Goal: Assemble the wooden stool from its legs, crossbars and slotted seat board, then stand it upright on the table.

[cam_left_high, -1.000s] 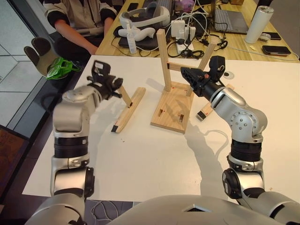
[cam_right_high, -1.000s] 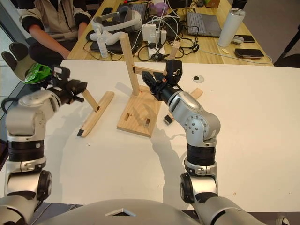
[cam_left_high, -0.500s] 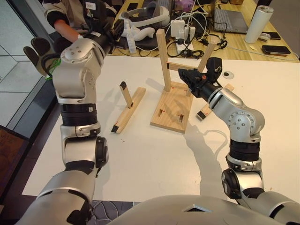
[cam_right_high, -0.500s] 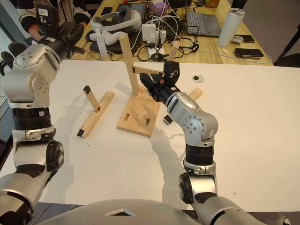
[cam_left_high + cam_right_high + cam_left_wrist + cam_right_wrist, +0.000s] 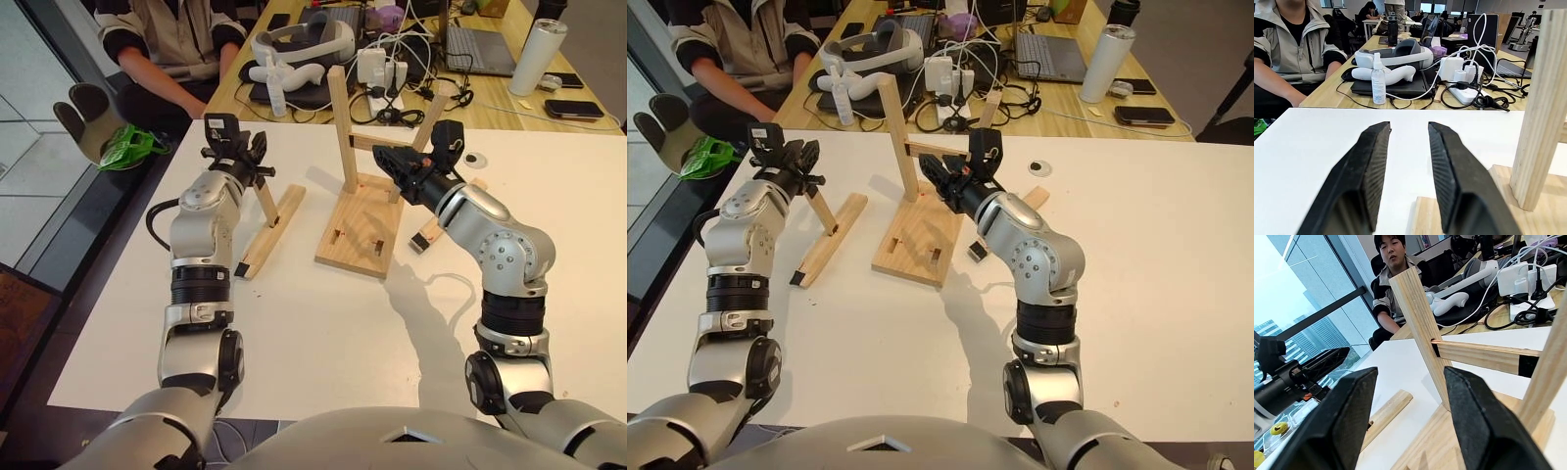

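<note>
On the tabletop (image 5: 294, 343), nearest first: seat (image 5: 355, 220) lies flat mid-tabletop, its two near slots showing & unfilled. Just L of it a loose leg (image 5: 272, 227) lies flat w/ a short stub (image 5: 265, 204) sticking up from it. On the seat's R side another piece (image 5: 428, 233) lies half under the R arm. L tool (image 5: 250, 157) hangs just above the stub's top, fingers (image 5: 1369, 176) apart, nothing between them. R tool (image 5: 382, 157) sits at the seat's far end by the crossbar (image 5: 372, 140), pads apart too, holding nothing; can't tell if it touches wood. Behind: tall leg (image 5: 341, 122) upright in the seat, 2nd leg (image 5: 436, 113) leaning, crossbar joining the two. Judgement: abt halfway. One leg pair is in, the other parts aren't fitted yet, stool not yet stood up. Step in hand looks like pickup of the loose leg. Next move prob needs L tool to drop onto the stub, clamp, then lift & turn the part so its ends meet the near slots. R tool prob should brace the standing pair so it doesn't tip. Unclear: the stub's top end is behind L tool. The feet of the standing legs are behind R tool, so seating depth is unknown. Can't tell whether the stub is a crossbar or a leg. The R-side piece is cut off by the arm.
</note>
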Controlling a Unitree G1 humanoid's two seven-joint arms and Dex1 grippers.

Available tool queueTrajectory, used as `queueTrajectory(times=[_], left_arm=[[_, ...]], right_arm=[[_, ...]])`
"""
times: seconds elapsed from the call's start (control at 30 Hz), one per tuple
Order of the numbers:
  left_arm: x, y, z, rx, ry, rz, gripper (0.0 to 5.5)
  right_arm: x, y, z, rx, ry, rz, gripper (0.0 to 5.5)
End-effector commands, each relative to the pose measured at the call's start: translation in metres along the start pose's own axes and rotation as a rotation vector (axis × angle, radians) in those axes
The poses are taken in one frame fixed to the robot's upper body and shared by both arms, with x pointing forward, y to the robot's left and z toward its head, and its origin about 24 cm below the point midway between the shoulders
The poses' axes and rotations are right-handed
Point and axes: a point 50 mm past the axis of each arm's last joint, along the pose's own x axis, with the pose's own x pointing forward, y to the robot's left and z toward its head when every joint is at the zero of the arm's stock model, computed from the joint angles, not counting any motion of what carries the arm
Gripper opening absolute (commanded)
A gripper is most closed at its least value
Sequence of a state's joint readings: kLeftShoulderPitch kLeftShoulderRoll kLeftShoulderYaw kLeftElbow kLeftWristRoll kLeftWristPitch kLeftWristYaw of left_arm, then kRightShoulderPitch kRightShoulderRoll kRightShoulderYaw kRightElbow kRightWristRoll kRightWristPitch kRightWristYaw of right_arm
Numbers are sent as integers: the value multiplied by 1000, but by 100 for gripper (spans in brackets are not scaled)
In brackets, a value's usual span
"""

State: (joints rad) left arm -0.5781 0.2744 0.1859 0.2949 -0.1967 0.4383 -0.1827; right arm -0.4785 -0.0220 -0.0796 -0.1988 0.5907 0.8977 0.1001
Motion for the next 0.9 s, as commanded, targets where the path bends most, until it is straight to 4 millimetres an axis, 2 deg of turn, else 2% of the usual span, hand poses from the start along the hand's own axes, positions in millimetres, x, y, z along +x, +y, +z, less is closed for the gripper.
queueTrajectory(times=[0.03, 0.1, 0.17, 0.2, 0.23, 0.27, 0.3, 0.37, 0.47, 0.53, 0.57, 0.6, 0.7, 0.8, 0.9], left_arm=[[-2, -11, 73, 28, -179, -26, 142], [-17, -19, 156, 30, -415, -50, 142], [-38, -22, 219, 27, -601, -67, 142], [-46, -21, 238, 26, -655, -66, 142], [-51, -20, 249, 23, -683, -67, 142], [-51, -20, 249, 17, -680, -73, 142], [-48, -18, 243, 15, -655, -70, 142], [-32, -10, 205, 5, -525, -45, 142], [-11, 1, 103, -51, -206, -15, 142], [-7, 3, 15, -17, 107, 15, 142], [-10, 4, -15, 6, 224, 36, 142], [-14, 3, -31, 2, 283, 45, 142], [-16, -5, -33, 16, 305, 20, 142], [-11, -4, -18, 41, 270, 25, 142], [-7, -5, 4, 41, 192, 23, 142]], right_arm=[[2, 2, 3, -16, 2, 3, 253], [2, 1, 4, -17, 0, 2, 253], [1, 1, 4, -16, -3, 0, 253], [1, 1, 4, -16, -5, -1, 253], [1, 1, 4, -15, -6, -2, 253], [1, 2, 4, -14, -7, -1, 253], [1, 2, 4, -13, -7, 0, 253], [2, 3, 3, -12, -5, 4, 253], [1, 2, 2, -13, 2, 4, 253], [0, 1, 2, -15, 7, 0, 253], [0, 1, 2, -17, 10, 3, 253], [1, 1, 3, -18, 10, 5, 253], [-1, -1, 4, -18, 3, -6, 253], [-1, -2, 2, -17, 3, -12, 253], [0, 1, 1, -10, -2, -9, 253]])
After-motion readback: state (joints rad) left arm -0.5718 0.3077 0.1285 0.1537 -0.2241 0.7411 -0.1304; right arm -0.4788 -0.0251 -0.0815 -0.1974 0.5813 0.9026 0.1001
